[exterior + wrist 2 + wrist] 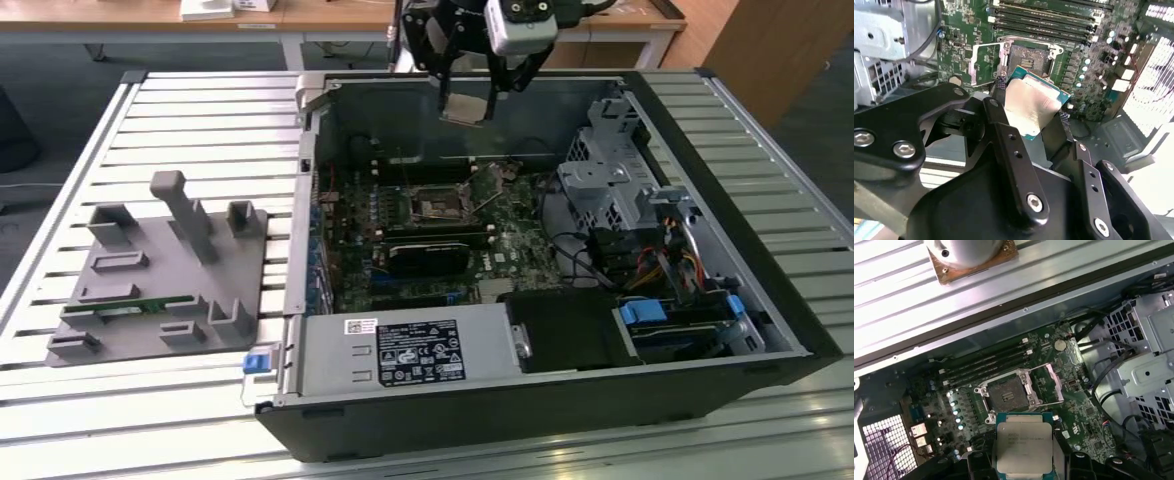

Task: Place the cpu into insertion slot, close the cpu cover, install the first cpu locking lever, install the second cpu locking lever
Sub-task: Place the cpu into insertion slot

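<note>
Our claw (465, 100) is clenched on the cpu (1024, 445), gripping it by two opposite edges between its two fingers (1006, 140) with the silvery face showing. It holds the cpu in the air over the open computer case (561, 415), above and apart from the insertion slot (1009, 395). That slot lies bare and dark, with the cpu cover (1055, 383) swung open just beside it, so we judge the step in hand to be the placing of the cpu. To do it well, we think the cpu must be level with the board and its corners square to the silver rim. We would bring it straight down with no sideways drag across the contacts, keep the fingers off the raised cover, and let go only once it sits flat inside the rim. Counting, we find one cpu, one insertion slot, one cpu cover and one claw with two fingers. We also count one black graphics card (427, 258) inside the case, one case on the slatted bench (200, 110), and one grey fixture plate (147, 290) on the exterior view's left of the case.
</note>
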`<state>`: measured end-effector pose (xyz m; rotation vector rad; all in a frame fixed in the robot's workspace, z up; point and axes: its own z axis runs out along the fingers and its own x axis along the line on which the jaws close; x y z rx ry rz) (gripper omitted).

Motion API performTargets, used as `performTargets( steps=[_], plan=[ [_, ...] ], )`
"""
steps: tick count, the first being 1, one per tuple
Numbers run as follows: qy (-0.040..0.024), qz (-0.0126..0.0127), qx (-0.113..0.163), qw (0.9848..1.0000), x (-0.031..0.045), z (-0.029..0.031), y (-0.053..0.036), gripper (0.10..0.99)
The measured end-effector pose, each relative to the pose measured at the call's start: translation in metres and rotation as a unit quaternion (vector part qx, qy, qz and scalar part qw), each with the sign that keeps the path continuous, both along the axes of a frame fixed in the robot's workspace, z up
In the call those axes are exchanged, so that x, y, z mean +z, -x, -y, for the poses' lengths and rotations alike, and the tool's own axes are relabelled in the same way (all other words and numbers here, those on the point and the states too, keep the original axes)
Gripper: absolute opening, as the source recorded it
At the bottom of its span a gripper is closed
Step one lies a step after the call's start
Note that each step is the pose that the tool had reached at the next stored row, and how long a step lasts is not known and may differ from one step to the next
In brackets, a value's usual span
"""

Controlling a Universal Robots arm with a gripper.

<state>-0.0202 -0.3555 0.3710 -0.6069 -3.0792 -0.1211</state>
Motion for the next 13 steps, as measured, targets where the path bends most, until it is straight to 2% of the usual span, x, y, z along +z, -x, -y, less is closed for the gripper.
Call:
performTargets(
  steps=[8,13],
  plan=[
    [0.0,0.0,-0.032,0.9995,0.0,0.0,0.0,0.537],
    [0.0,0.0,-0.057,0.9984,0.0,0.0,0.0,0.537]
  ],
)
